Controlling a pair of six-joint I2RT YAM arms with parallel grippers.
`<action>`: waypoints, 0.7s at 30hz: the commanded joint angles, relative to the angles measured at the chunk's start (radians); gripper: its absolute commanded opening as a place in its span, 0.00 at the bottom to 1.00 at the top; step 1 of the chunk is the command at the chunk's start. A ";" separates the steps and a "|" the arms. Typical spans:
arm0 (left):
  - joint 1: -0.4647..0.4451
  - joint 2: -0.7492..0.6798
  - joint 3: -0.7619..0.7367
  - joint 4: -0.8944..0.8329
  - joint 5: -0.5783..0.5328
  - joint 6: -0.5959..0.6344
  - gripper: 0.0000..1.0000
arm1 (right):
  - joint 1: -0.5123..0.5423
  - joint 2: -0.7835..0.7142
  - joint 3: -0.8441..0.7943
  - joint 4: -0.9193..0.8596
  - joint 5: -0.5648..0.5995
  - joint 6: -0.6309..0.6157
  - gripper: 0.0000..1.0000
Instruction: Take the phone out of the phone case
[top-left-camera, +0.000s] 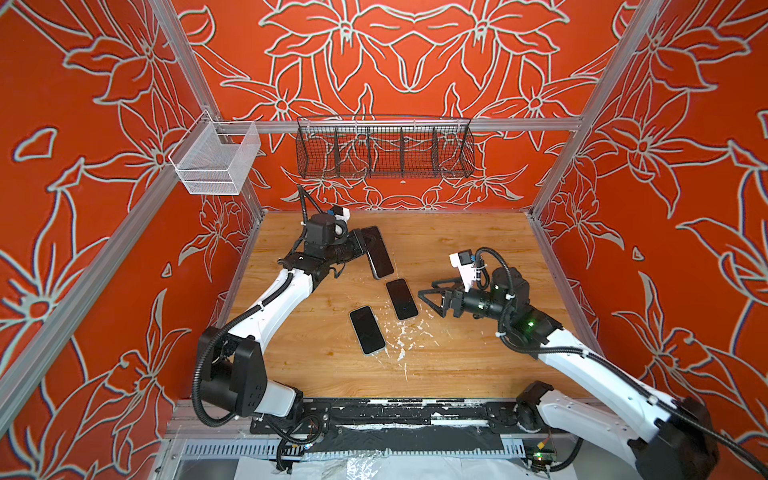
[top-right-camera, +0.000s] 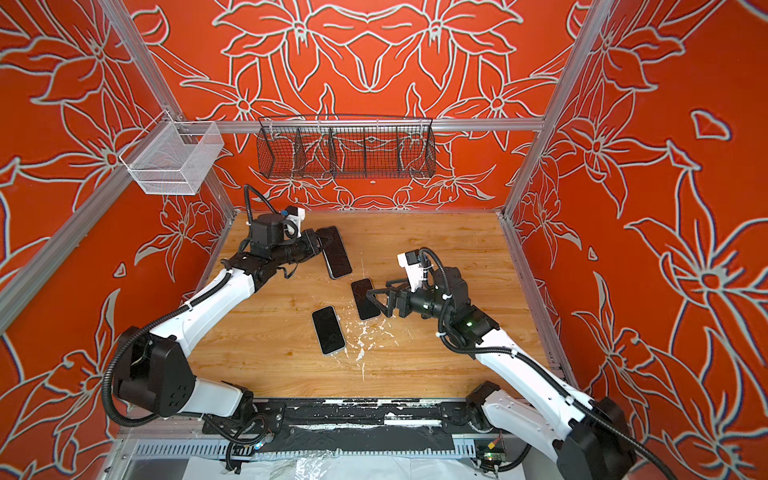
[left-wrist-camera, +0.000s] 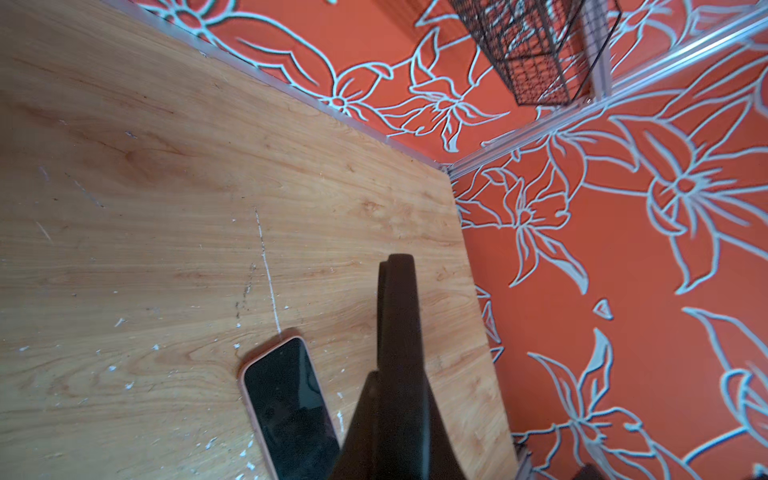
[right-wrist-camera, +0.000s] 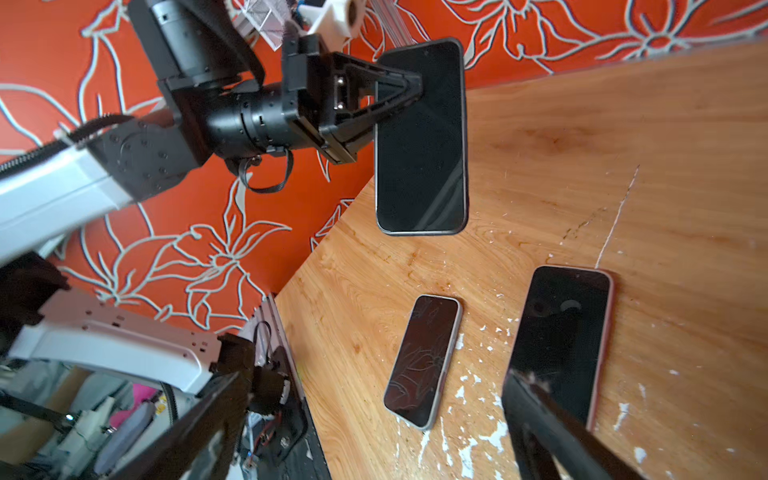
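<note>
Left gripper (right-wrist-camera: 411, 85) clamps a dark phone (top-left-camera: 379, 253) near the tabletop's (top-left-camera: 457, 353) far-left corner. Right gripper (top-left-camera: 426, 289) gapes wide and empty beside a pink-cased phone (top-left-camera: 402, 299).

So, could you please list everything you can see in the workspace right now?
Phones: three, black screens; dark-edged phone held up at back left, pink-edged phone mid-table, pale-edged phone nearer the front.
Table: one, light wood, under everything.
Wire basket: one, black, back rail.
Mesh basket: one, white, left rail.
Left gripper: one, black, shut on the dark-edged phone.
Right gripper: one, black, open, near the pink-edged phone.
</note>
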 joint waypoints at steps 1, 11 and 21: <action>0.050 0.012 -0.051 0.262 0.117 -0.194 0.00 | -0.003 0.075 -0.006 0.188 -0.010 0.189 0.97; 0.070 -0.057 -0.163 0.311 0.066 -0.248 0.00 | 0.060 0.307 0.010 0.477 0.054 0.393 0.94; 0.074 0.017 -0.197 0.493 0.160 -0.450 0.00 | 0.110 0.430 0.029 0.574 0.123 0.463 0.92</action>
